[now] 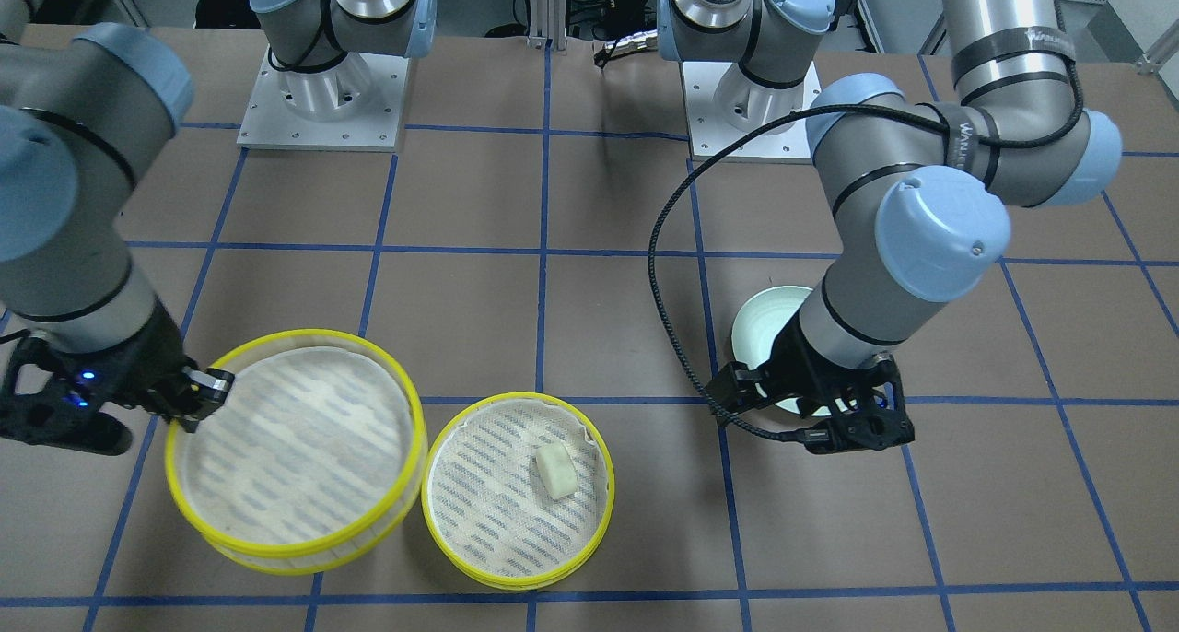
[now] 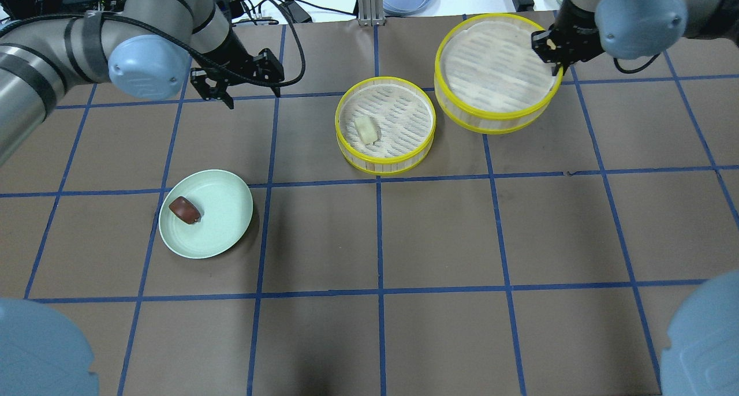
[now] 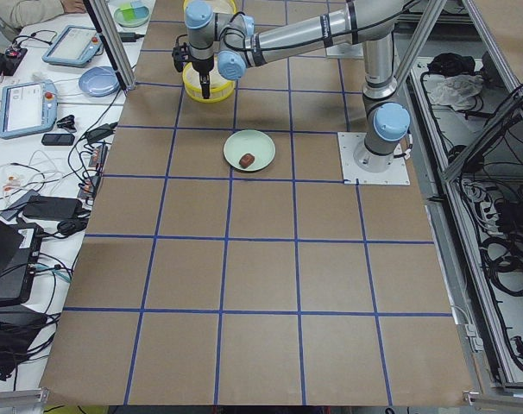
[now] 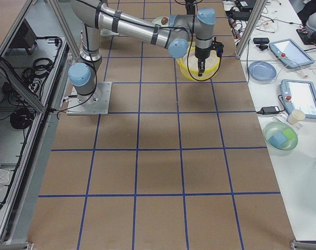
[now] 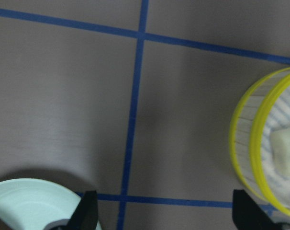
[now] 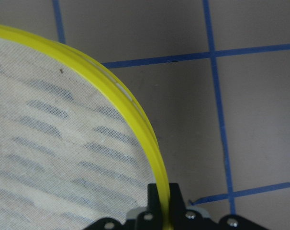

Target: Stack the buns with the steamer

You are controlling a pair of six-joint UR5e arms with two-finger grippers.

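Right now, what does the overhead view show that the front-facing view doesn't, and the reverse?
Only overhead: the brown bun on the green plate. Only front-facing: the two arm bases; there the left arm hides most of the plate and all of that bun. Both: the white bun in one yellow tray, and the right gripper clamped on the empty tray at its rim.
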